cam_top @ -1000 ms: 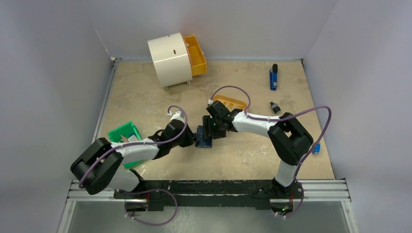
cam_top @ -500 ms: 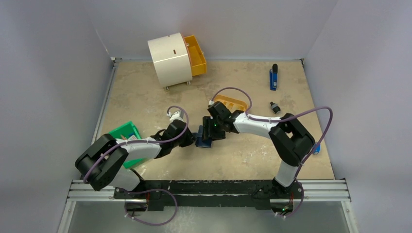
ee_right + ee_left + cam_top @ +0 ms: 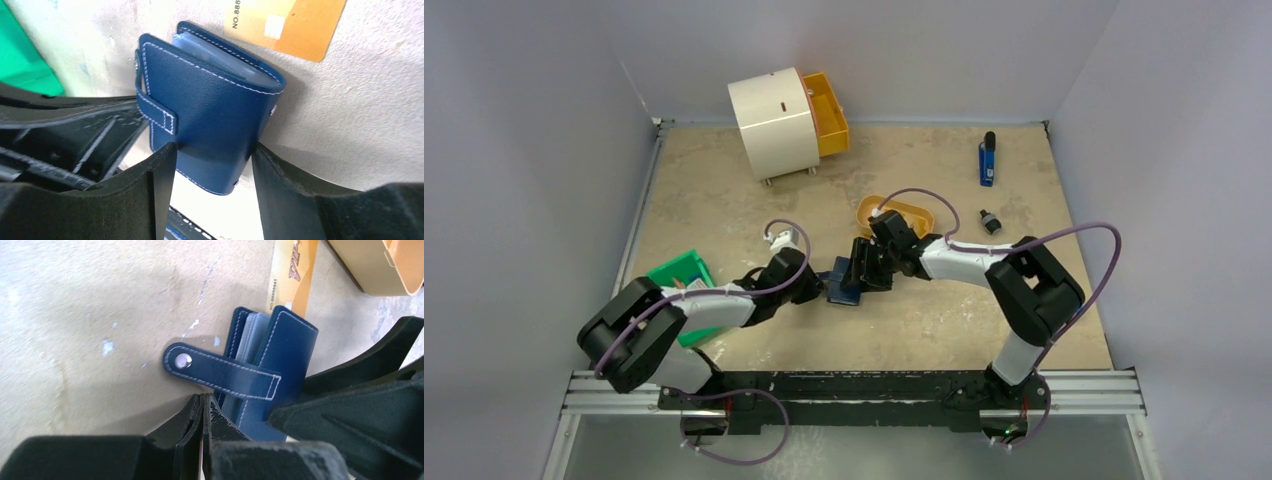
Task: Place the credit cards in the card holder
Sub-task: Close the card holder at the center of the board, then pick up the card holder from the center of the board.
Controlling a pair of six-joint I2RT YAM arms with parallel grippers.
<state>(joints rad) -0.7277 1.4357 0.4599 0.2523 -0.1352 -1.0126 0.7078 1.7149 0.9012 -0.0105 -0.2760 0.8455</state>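
Observation:
The card holder (image 3: 210,105), a navy-blue folding wallet, stands half folded on its edge at the table's middle (image 3: 844,287). My right gripper (image 3: 212,146) is part open around it, one finger beside each cover. The snap tab (image 3: 220,371) hangs loose toward the left. Just under that tab my left gripper (image 3: 202,400) is shut, its fingertips together with nothing between them, beside the card holder's (image 3: 280,360) lower corner. One of the credit cards (image 3: 290,22), yellow-orange, lies flat on the table just beyond the wallet, also seen as the credit card (image 3: 296,270) in the left wrist view.
An orange oval tray (image 3: 894,212) sits right behind the right wrist. A green box (image 3: 679,275) lies under the left arm. A white drum with a yellow drawer (image 3: 774,122) stands at the back. A blue tool (image 3: 987,160) and a small black piece (image 3: 991,221) lie at the right.
The right wrist has shifted right and toward me, uncovering more of the orange tray, its fingers still around the wallet. The left fingers have stayed shut.

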